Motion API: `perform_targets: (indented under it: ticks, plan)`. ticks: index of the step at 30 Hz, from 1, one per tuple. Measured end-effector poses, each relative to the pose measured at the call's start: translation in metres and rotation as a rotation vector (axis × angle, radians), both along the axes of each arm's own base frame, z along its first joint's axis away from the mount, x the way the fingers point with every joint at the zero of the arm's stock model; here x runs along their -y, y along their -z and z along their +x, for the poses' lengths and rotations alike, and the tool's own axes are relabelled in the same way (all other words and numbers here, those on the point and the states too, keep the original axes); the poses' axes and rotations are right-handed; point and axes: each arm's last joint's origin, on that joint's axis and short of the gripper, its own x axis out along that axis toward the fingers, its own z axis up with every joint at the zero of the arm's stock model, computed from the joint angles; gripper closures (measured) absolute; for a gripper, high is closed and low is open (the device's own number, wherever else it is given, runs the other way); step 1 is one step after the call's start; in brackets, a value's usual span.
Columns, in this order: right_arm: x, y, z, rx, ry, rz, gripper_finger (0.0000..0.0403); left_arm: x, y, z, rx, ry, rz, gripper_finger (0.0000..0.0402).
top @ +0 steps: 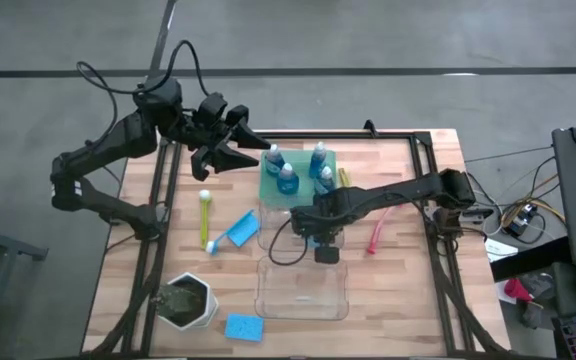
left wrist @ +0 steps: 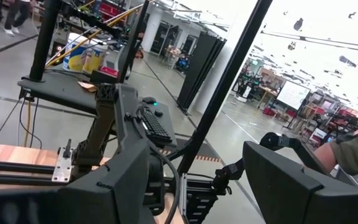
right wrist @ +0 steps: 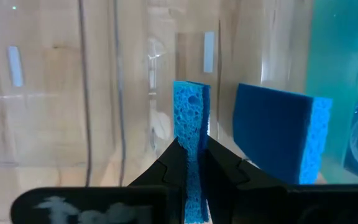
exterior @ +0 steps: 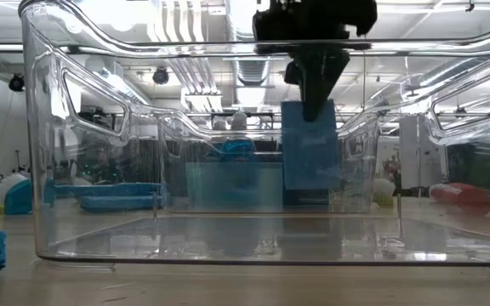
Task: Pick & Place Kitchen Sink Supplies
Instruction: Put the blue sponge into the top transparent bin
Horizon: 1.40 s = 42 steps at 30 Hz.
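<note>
Right gripper (right wrist: 192, 163) pinched on a blue sponge (right wrist: 190, 121) over the clear bin (top: 303, 292) (left gripper (top: 230, 140) raised, fingers wide).

Sponge (right wrist: 191, 124) in my right gripper (right wrist: 192, 163): bright blue, pitted. Second sponge (right wrist: 283, 142) beside it: darker blue face, bright blue edge. Bottles (top: 295, 168) beyond: blue liquid, white caps.

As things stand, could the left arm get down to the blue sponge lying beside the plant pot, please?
Probably yes. The left claw is open and empty, raised near the table's far left corner. The sponge lies in the open on the near edge beside the pot, nothing over it. It is a long stretch, though.
</note>
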Motion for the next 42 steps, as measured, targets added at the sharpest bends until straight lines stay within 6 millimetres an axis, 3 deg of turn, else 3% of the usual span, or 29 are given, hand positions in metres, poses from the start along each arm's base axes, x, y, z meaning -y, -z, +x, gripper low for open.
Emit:
perform_targets:
  ticks: [16,42]
  plan:
    - [0.002,0.022,-0.004,-0.015,0.02,-0.048,0.0369,0.0,0.0,0.0,0.0,0.001,0.0,0.0152]
    - [0.002,0.018,-0.003,0.032,0.031,-0.042,0.0369,0.0,0.0,0.0,0.002,0.0,0.005,0.0152]
